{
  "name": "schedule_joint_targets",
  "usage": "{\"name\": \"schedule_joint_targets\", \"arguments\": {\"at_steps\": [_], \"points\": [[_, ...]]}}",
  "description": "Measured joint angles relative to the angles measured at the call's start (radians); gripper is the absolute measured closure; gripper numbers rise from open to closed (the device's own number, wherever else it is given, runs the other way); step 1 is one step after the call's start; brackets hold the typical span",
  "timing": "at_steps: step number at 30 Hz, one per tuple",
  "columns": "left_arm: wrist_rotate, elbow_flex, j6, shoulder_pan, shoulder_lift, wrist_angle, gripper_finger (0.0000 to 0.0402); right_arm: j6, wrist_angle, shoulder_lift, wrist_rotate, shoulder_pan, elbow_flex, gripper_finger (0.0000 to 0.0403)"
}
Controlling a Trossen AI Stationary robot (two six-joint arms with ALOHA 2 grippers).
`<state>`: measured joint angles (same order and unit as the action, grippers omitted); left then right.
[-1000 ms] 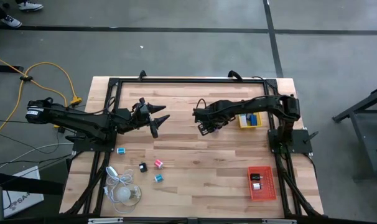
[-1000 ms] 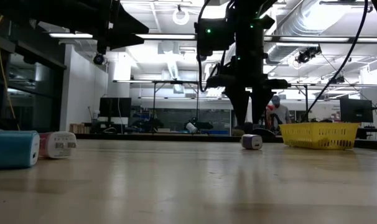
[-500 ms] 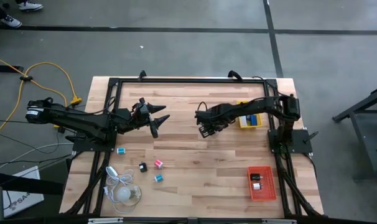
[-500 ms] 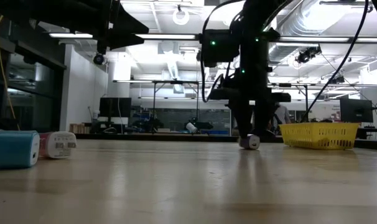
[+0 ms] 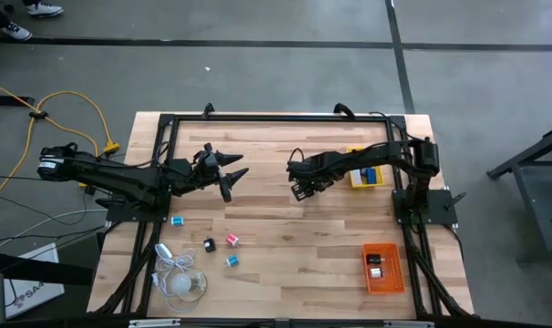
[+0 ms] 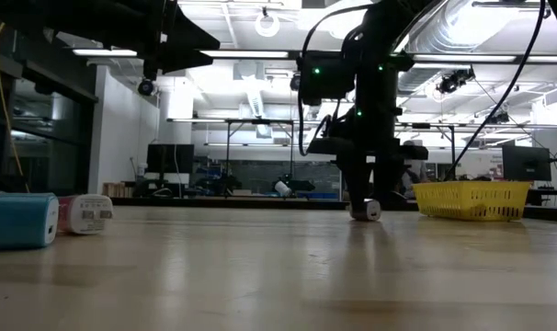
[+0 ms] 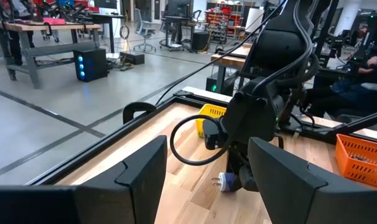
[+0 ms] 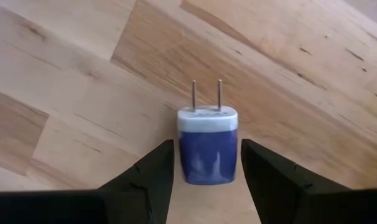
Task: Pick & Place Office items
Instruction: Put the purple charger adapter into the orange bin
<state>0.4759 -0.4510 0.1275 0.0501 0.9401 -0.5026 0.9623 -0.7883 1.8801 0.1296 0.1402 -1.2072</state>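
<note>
A small blue-purple charger plug with a white face and two metal prongs lies flat on the wooden table (image 8: 208,149), also seen in the low view (image 6: 369,211) and the left wrist view (image 7: 228,182). My right gripper (image 8: 207,152) (image 6: 363,198) (image 5: 302,189) is open and down at the table. Its two fingers stand close on either side of the plug's body, and I cannot tell whether they touch it. My left gripper (image 5: 230,172) is open and hovers above the table's left half. More tiny pieces lie near the table's left front: teal (image 5: 177,220), black (image 5: 209,245), pink (image 5: 231,240).
A yellow tray (image 5: 365,176) (image 6: 471,199) sits just right of the right gripper, with pieces in it. An orange tray (image 5: 383,268) lies at the right front. A white bulb with a coiled cord (image 5: 180,281) lies at the left front corner. The table's middle is bare wood.
My right gripper has come down from above the plug to the table top, shifting slightly toward the near edge, and its fingers now straddle the plug. The plug has stayed where it lay.
</note>
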Motion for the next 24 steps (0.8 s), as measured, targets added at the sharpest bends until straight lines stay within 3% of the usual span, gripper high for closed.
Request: {"name": "schedule_joint_targets", "arguments": {"at_steps": [15, 24], "points": [[0.0, 0.0, 0.0, 0.0, 0.0, 0.0, 0.0183, -0.025, 0.016, 0.008, 0.006, 0.0, -0.001, 0.0232], [0.0, 0.0, 0.0, 0.0, 0.0, 0.0, 0.0183, -0.047, 0.033, 0.034, -0.003, 0.005, -0.002, 0.0273]]}}
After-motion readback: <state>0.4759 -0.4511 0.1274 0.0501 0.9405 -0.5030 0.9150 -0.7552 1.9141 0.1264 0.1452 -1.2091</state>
